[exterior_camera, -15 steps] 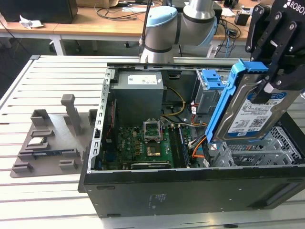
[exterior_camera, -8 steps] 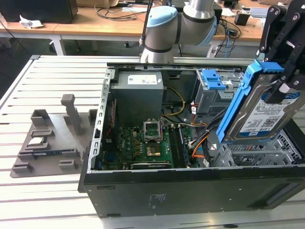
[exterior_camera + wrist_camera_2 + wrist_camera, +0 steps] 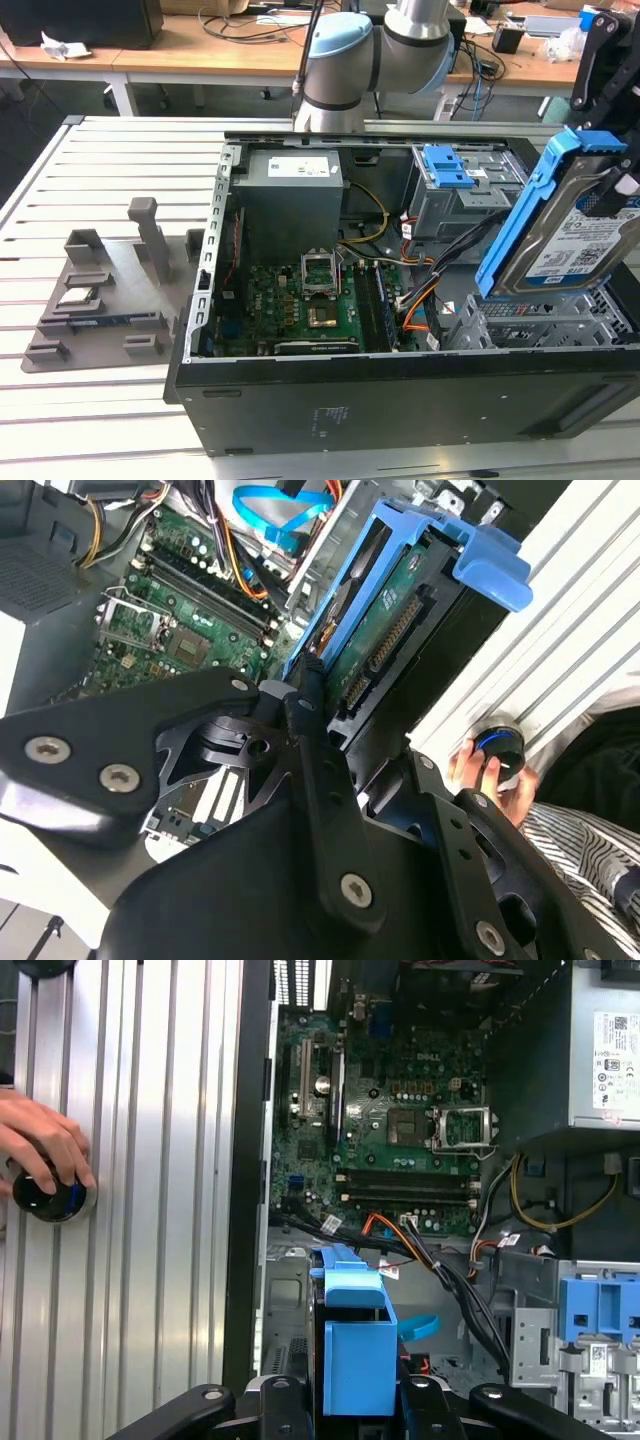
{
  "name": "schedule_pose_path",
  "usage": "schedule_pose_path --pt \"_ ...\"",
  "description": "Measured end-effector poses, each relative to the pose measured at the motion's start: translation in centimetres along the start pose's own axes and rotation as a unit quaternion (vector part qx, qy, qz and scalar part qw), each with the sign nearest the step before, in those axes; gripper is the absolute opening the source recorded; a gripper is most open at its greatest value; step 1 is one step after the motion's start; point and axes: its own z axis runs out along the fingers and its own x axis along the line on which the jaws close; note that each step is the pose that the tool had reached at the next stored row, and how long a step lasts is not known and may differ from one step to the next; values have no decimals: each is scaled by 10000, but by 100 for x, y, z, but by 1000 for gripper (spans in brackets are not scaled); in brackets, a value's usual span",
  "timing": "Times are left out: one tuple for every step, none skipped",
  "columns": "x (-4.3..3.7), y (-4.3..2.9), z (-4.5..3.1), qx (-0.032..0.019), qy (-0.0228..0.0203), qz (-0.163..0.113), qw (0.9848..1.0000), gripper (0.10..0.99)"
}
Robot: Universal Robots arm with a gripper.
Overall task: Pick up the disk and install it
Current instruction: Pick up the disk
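A slatted metal table point(image 3: 110, 160) carries an open computer case point(image 3: 400, 400) with its circuit board point(image 3: 310, 300) exposed. The robot arm point(image 3: 370, 50) rises behind the case. The gripper point(image 3: 612, 185) has its jaws closed on the disk point(image 3: 555, 235), clamping its flat faces. The disk hangs tilted above the metal bay point(image 3: 540, 320) at the case's end on the exterior view's right. In the first wrist view, a person's hand point(image 3: 40, 1140) rests on a round knob point(image 3: 45, 1195).

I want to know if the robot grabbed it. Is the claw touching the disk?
Touching. In the second wrist view the gripper squeezes the disk from both sides, with no gap between them.
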Motion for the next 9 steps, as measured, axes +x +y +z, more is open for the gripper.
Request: schedule_pose_path --pt "2 -49 -2 0 0 0 10000 365" --pt "3 -74 -3 0 0 0 10000 365" --pt "3 -90 -3 0 0 0 10000 365" --pt "3 -104 -2 0 0 0 10000 365" --pt "3 -116 -1 0 -1 0 10000 365" --pt "4 -130 0 0 -1 0 10000 365" --pt "4 -142 2 0 0 0 10000 365" --pt "5 -161 11 0 2 0 10000 365" --pt "6 -171 39 0 5 0 10000 365"
